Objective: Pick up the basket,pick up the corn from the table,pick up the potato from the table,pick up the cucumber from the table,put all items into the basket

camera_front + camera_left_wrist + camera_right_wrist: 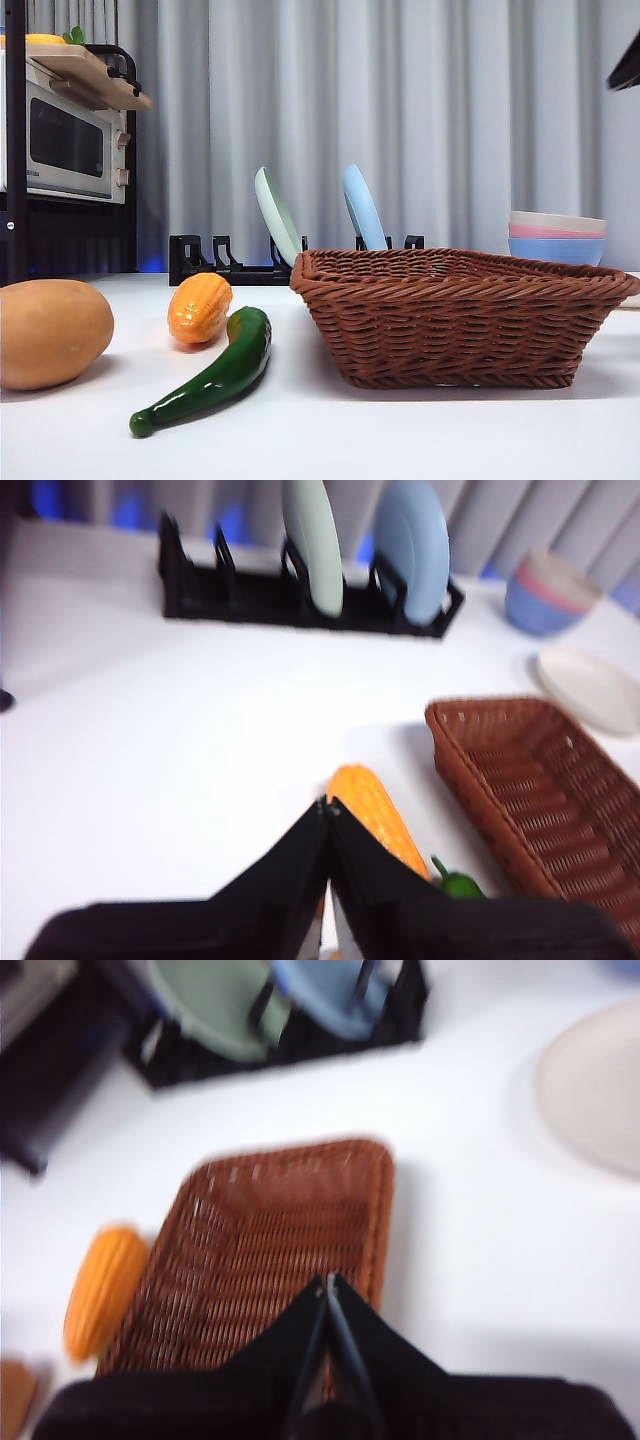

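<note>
My left gripper (327, 805) hangs over the corn (199, 307), jaws pressed together on nothing. My right gripper (328, 1282) hangs over the basket (455, 315), jaws likewise clenched and holding nothing. On the white table (400, 440), potato (50, 332), corn and cucumber (208, 374) lie beside the basket.
</note>
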You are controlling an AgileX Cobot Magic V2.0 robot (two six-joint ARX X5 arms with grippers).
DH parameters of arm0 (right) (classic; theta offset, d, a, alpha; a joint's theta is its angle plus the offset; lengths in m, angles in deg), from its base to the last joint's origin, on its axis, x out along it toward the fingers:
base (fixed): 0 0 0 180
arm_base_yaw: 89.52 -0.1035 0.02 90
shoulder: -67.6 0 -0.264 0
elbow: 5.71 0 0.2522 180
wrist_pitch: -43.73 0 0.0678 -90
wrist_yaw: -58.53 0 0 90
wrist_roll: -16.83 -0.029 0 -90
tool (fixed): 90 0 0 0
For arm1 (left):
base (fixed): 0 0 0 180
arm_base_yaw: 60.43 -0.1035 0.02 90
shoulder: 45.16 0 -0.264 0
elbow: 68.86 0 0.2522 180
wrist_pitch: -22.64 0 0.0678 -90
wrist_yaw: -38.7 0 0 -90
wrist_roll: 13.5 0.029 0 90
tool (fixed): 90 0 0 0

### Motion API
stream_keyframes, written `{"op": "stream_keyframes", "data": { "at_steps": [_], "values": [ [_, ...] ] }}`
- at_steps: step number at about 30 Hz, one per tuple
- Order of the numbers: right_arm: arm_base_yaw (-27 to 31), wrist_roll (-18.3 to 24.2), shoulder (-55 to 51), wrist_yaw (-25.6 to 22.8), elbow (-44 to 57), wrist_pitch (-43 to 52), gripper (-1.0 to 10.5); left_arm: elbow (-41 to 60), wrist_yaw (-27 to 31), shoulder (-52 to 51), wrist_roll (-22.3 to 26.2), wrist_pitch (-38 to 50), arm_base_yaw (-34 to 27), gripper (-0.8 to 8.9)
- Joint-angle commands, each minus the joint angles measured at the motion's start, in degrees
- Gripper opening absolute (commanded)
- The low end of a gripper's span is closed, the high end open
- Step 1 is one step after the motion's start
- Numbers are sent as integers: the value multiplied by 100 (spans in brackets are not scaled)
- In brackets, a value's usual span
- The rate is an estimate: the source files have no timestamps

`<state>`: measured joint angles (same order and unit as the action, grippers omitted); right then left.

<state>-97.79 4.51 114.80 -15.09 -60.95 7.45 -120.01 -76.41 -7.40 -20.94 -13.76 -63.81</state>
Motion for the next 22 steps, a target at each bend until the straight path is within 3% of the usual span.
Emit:
{"op": "stream_keyframes", "data": {
  "at_steps": [1, 3, 5, 7, 22],
  "values": [
    [-4, 586, 557, 367, -378, -435, 3, -243, -245, 505, 426, -160, 2, 6],
    [-4, 717, 922, 511, -586, -616, 67, -402, -535, 833, 450, -229, 2, 94],
    [-4, 732, 1217, 520, -706, -645, 222, -479, -754, 1047, 444, -236, 4, 264],
    [-4, 750, 1478, 522, -789, -640, 339, -509, -839, 1189, 413, -238, 9, 346],
    [-11, 833, 4280, 584, -1729, -588, 345, -509, -815, 1283, 289, -275, 297, 346]
  ]
}}
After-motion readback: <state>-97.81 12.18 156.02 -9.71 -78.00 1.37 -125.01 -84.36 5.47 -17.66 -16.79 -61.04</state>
